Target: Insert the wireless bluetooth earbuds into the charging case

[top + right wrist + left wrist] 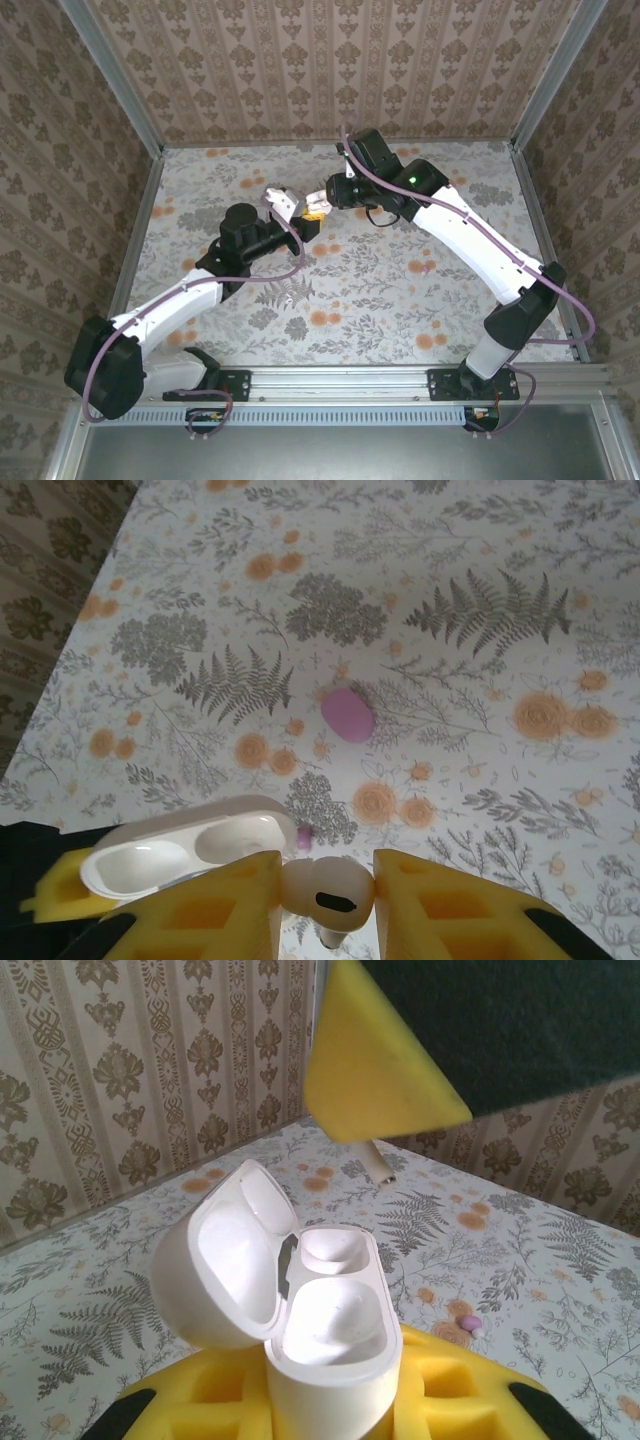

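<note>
Over the table's middle, aloft: charging case (325, 1340), white and glossy, clamshell lid hinged back to one side, wells facing up.
Case holder: left gripper (328, 1400), yellow pads pressed against the case's lower body from both sides.
Case wells: two, both seemingly empty; glare on the white plastic leaves some doubt.
Earbud (325, 888): white, pinched at its head between the yellow pads of the right gripper (325, 905), stem hanging below the pads, just beside the open case and not touching it.
Progress: lid open, one earbud in grasp and held close; no bud seated, by the look of it.
Left to do: line the stem up with a well, seat it, then the other bud.
Surroundings: floral table (500, 780); pink oval piece (347, 715) lying on it, well apart from both grippers; patterned walls (120, 1080).
Obstructions: nothing between earbud and case; the raised lid crowds the approach on one side.
</note>
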